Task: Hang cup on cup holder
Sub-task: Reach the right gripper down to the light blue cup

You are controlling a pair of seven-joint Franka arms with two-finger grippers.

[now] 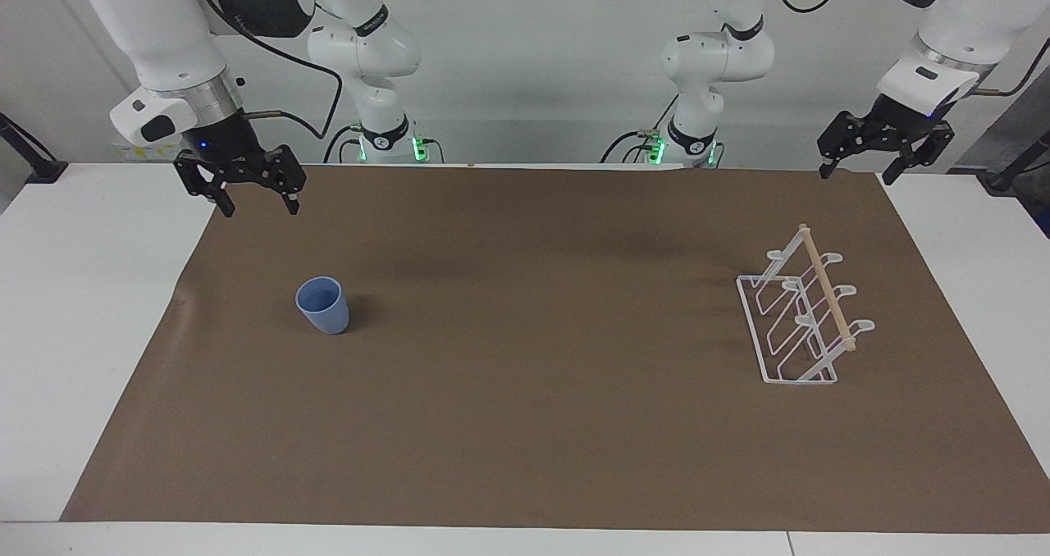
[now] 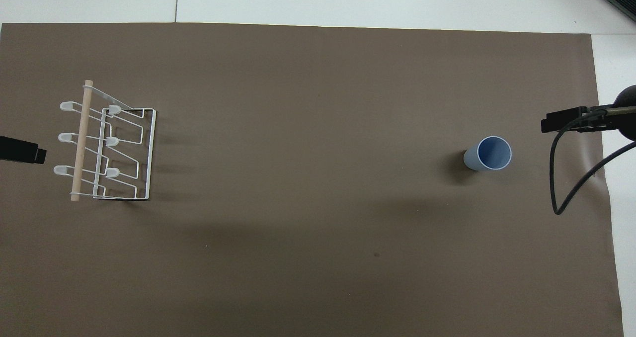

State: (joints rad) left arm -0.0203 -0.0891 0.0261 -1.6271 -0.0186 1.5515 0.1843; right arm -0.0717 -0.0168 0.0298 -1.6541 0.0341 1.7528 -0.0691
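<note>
The light-blue cup [image 1: 323, 305] stands upright, mouth up, on the brown mat toward the right arm's end of the table; it also shows in the overhead view [image 2: 489, 153]. The white wire cup holder [image 1: 800, 318] with its wooden dowel stands toward the left arm's end, with no cup on it; it also shows in the overhead view [image 2: 107, 148]. My right gripper [image 1: 257, 207] is open and empty, raised over the mat's edge, apart from the cup. My left gripper [image 1: 854, 176] is open and empty, raised over the mat's corner by the holder's end, and waits.
The brown mat [image 1: 525, 392] covers most of the white table [image 1: 74, 310]. A black cable [image 2: 561, 178] hangs from the right arm's wrist. The arm bases stand at the table's robot edge.
</note>
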